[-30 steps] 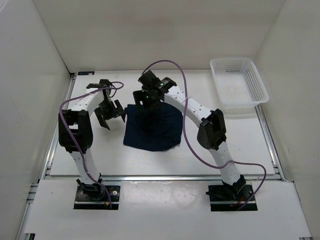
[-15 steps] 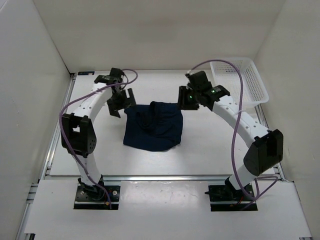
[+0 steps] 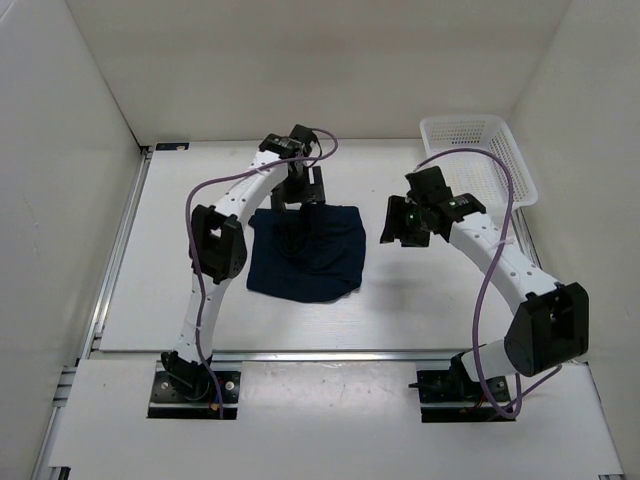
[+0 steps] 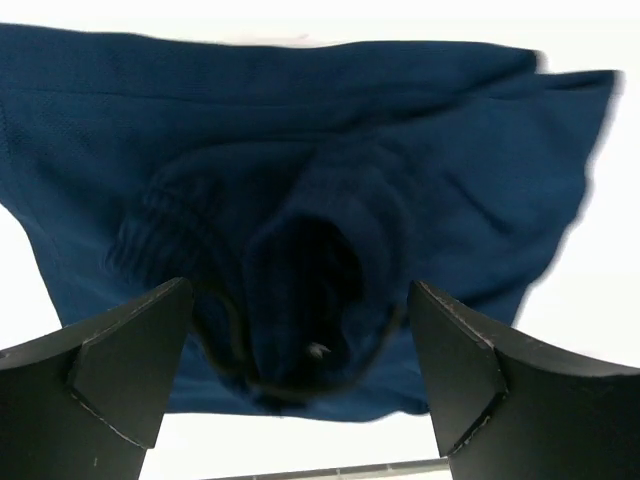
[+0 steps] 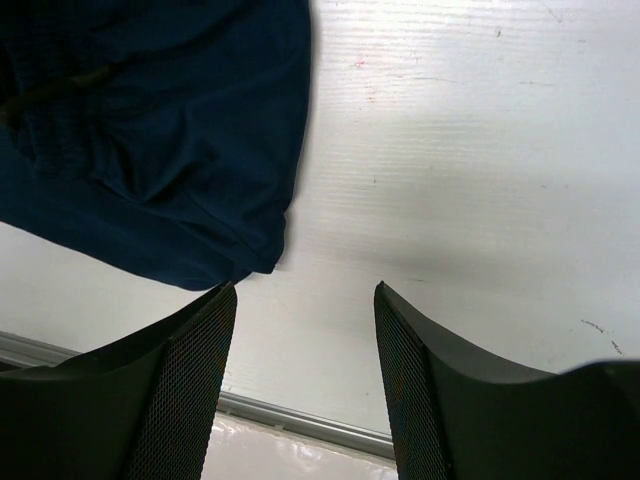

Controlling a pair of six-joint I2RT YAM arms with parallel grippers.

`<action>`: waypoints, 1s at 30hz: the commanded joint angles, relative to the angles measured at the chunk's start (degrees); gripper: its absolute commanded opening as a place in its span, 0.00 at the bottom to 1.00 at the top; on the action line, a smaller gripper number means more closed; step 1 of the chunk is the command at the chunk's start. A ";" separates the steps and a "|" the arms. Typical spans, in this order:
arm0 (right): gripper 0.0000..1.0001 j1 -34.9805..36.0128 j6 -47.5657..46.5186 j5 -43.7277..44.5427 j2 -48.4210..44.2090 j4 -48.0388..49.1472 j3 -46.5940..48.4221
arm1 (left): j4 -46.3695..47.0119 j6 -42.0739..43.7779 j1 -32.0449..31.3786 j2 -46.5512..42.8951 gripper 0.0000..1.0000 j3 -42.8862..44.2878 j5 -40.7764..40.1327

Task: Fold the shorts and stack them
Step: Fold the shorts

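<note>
The dark navy shorts lie folded in a rough square at the middle of the table, with a rumpled bulge near the far edge. My left gripper is open and empty, hovering just over the shorts' far edge; in the left wrist view the shorts fill the frame between the spread fingers. My right gripper is open and empty, a little to the right of the shorts and apart from them; the right wrist view shows a corner of the shorts at upper left.
A white mesh basket stands at the back right corner of the table. White walls enclose the table on three sides. A metal rail runs along the table's edge.
The left gripper swung right from the shorts' left side to over their far edge. The right gripper moved away from the shorts to the right and nearer. The shorts lie as before.
</note>
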 commanded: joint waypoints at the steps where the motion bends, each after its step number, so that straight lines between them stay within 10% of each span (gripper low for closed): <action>1: 0.63 -0.92 -0.64 -0.81 -2.03 0.22 -0.84 | -2.77 -0.62 0.13 1.10 0.99 2.55 -2.82; 6: 0.63 -1.97 -1.17 -0.81 -2.04 0.22 -1.36 | -2.15 1.05 -0.49 3.14 0.92 3.16 2.11; 14: 0.60 -3.73 -1.17 -0.81 -2.57 0.22 -2.51 | 1.02 0.44 0.04 -5.30 0.10 -3.77 4.65; 30: 0.59 -4.26 -1.70 -1.95 -2.04 1.45 -4.09 | 2.42 -0.18 2.69 -18.76 0.21 -17.24 11.34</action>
